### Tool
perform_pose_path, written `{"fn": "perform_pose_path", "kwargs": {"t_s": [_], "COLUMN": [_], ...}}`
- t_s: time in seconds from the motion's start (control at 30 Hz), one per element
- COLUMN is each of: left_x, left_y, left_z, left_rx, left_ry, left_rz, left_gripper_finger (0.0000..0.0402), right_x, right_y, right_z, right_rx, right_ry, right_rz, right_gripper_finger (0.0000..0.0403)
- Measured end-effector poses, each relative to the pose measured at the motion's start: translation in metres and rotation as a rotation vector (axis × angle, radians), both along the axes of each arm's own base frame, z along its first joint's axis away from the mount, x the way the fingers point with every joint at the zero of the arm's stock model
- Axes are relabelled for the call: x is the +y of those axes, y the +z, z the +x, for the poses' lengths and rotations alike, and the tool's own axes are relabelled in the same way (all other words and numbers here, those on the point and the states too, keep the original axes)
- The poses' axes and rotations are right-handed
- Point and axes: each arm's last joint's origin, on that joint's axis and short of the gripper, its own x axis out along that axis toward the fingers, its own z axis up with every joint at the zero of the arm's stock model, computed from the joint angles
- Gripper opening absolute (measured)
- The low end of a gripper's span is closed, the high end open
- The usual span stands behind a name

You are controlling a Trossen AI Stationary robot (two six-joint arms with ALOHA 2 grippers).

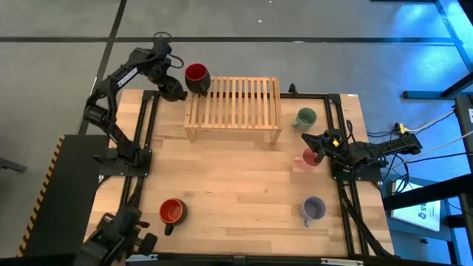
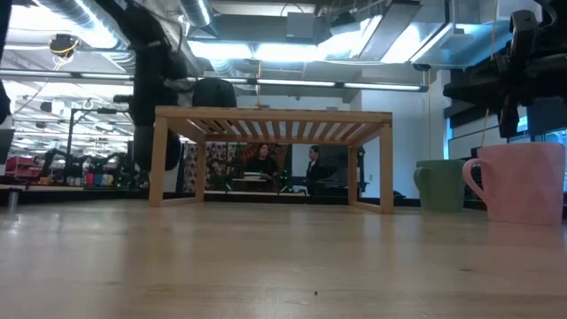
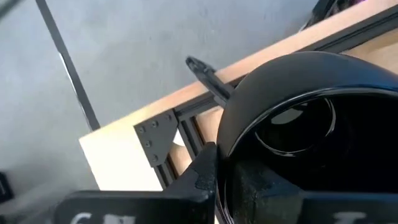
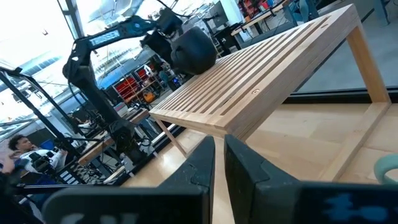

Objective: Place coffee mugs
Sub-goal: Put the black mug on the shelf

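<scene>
Low view shows the left claw [image 1: 161, 81] pinching the black mug [image 1: 197, 77]; right claw [image 4: 219, 163] pressed together.

Left gripper [image 1: 185, 83] raised with fingers clamped, right gripper [image 1: 314, 142] raised too, fingers together.

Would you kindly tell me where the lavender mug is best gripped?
Probably by its rim, coming straight down from above: the lavender mug stands upright, mouth open to the top, its handle toward the table's front-left, with bare wood all round it.
</scene>
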Motion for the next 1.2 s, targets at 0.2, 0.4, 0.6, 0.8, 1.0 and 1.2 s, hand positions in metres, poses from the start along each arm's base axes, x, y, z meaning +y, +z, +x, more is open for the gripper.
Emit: {"fn": "perform_pose_path", "kwargs": {"t_s": [0.2, 0.4, 0.6, 0.8, 1.0, 1.2], "left_x": [-0.029, -0.058, -0.085, -0.119, -0.151, -0.179], "left_y": [0.037, 0.062, 0.074, 0.088, 0.122, 0.17], "left_z": [-0.004, -0.006, -0.005, -0.001, 0.01, 0.028], "left_rx": [-0.032, -0.036, -0.02, -0.137, -0.324, -0.566], "left_ry": [-0.042, -0.135, -0.292, -0.454, -0.606, -0.734], "left_rz": [0.112, 0.174, 0.148, 0.104, 0.171, 0.297], "left_gripper_finger": [0.001, 0.001, 0.001, 0.001, 0.001, 0.001], "right_x": [0.0, 0.0, 0.0, 0.0, 0.0, 0.0], "right_y": [0.0, 0.0, 0.0, 0.0, 0.0, 0.0], "right_z": [0.0, 0.0, 0.0, 0.0, 0.0, 0.0], "right_rx": [0.0, 0.001, 0.001, 0.0, 0.0, 0.001], "right_ry": [0.0, 0.0, 0.002, 0.01, 0.01, 0.011], "right_rz": [-0.001, -0.001, -0.001, -0.001, -0.001, -0.001], "right_gripper_finger": [0.0024, 0.0024, 0.0024, 0.0024, 0.0024, 0.0024]}}
